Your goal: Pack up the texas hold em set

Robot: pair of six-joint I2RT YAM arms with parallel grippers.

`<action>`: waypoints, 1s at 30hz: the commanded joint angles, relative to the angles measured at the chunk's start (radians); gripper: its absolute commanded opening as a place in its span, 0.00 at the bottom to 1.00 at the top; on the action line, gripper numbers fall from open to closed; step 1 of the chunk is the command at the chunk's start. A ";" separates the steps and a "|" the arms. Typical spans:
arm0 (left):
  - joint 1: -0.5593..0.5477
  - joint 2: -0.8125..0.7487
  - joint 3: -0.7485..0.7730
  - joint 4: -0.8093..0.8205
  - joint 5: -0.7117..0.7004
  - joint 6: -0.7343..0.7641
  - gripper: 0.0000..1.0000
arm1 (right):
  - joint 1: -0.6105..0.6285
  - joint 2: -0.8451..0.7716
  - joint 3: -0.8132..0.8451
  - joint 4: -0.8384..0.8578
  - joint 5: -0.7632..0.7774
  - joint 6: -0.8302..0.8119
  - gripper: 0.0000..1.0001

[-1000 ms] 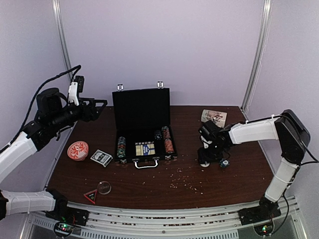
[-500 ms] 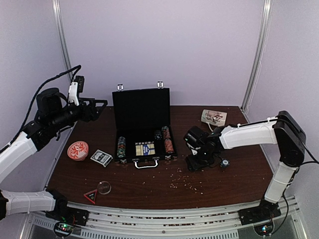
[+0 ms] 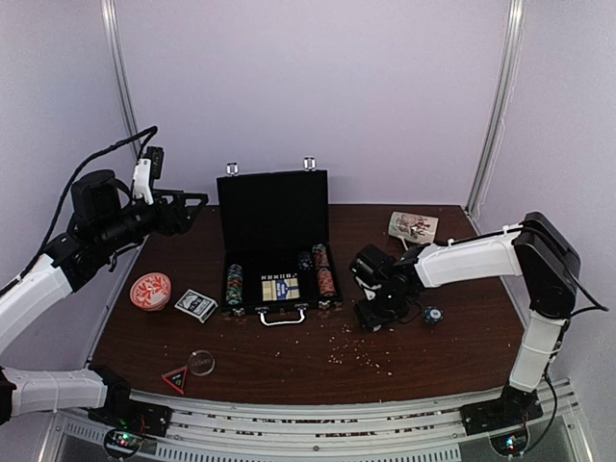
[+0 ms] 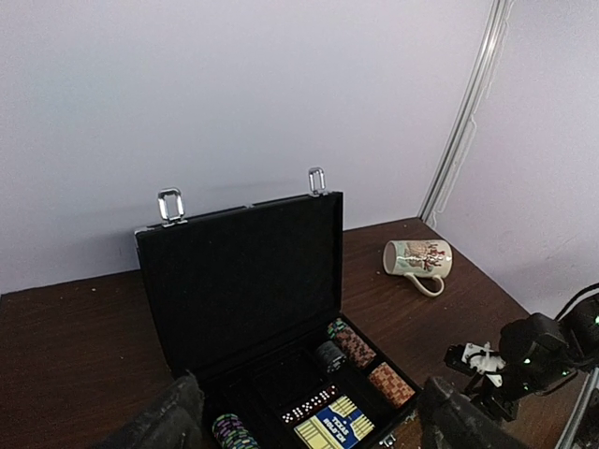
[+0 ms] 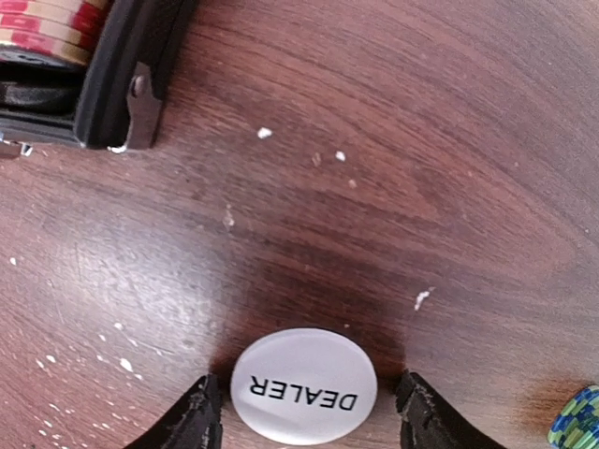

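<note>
**Q:** How much room did the worktop give, and where were its edges?

**A:** The dark wood worktop (image 3: 452,337) ran back to pale walls at the rear and on both sides. A metal rail lined the near edge. The open black briefcase (image 3: 273,217) stood at centre with its lid upright and chip stacks (image 3: 326,281) in its tray. Bare wood lay in front of the case and to its right, dotted with pale crumbs.

**Q:** How were the arms placed?

**A:** The left arm was raised high over the left rear corner. The left pincer (image 3: 188,204) pointed toward the case, fingers spread wide and holding nothing. The right arm had its elbow lifted at the right edge and its forearm reaching left. The right pincer (image 3: 371,313) was low over the wood, just right of the case's front corner.

**Q:** Was that one gripping anything?

**A:** Yes. The wrist view showed its fingers closed on either side of the white DEALER button (image 5: 303,383). The button was being carried toward the case.

**Q:** And the smaller pieces?

**A:** A mug (image 3: 413,227) lay on its side at the right rear. An orange dish (image 3: 150,290) and a loose card box (image 3: 195,305) sat left of the case. A blue-green chip (image 3: 434,315) lay just right of the pincer.
</note>
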 commanded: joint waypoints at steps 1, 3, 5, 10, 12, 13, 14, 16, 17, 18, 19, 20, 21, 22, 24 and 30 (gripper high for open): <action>0.007 0.002 0.019 0.038 0.009 -0.007 0.82 | 0.008 0.039 0.019 0.002 -0.028 -0.012 0.61; 0.006 0.002 0.018 0.038 0.011 -0.007 0.82 | 0.008 0.047 0.017 -0.005 -0.036 -0.007 0.58; 0.006 0.002 0.019 0.038 0.010 -0.007 0.82 | 0.007 0.048 0.010 -0.008 -0.050 -0.002 0.56; 0.007 0.000 0.019 0.039 0.015 -0.009 0.82 | 0.008 0.029 -0.015 -0.012 -0.065 0.017 0.51; 0.006 -0.001 0.018 0.040 0.017 -0.009 0.82 | 0.009 0.023 -0.023 -0.014 -0.063 0.021 0.50; 0.006 -0.001 0.019 0.040 0.019 -0.010 0.82 | 0.010 0.021 -0.025 -0.012 -0.061 0.024 0.49; 0.007 -0.001 0.019 0.040 0.020 -0.010 0.82 | 0.011 0.019 -0.024 -0.012 -0.054 0.026 0.49; 0.006 -0.003 0.019 0.041 0.021 -0.011 0.82 | 0.015 0.017 -0.018 -0.010 -0.046 0.030 0.46; 0.008 -0.004 0.018 0.041 0.022 -0.011 0.82 | 0.019 0.018 -0.012 -0.006 -0.046 0.032 0.46; 0.006 -0.004 0.019 0.041 0.020 -0.011 0.82 | 0.023 0.019 -0.004 -0.004 -0.044 0.033 0.45; 0.006 -0.005 0.019 0.041 0.020 -0.010 0.82 | 0.028 0.020 0.006 -0.003 -0.043 0.035 0.45; 0.007 -0.005 0.019 0.041 0.020 -0.010 0.82 | 0.034 0.022 0.019 -0.002 -0.038 0.036 0.45; 0.007 -0.006 0.019 0.041 0.020 -0.010 0.82 | 0.040 0.025 0.033 -0.003 -0.035 0.036 0.45; 0.006 -0.007 0.020 0.041 0.018 -0.010 0.82 | 0.045 0.029 0.049 -0.006 -0.030 0.037 0.45; 0.007 -0.008 0.019 0.041 0.018 -0.010 0.82 | 0.054 0.032 0.082 -0.007 -0.029 0.037 0.45; 0.006 -0.010 0.019 0.041 0.018 -0.011 0.82 | 0.083 0.060 0.179 -0.006 -0.034 0.027 0.45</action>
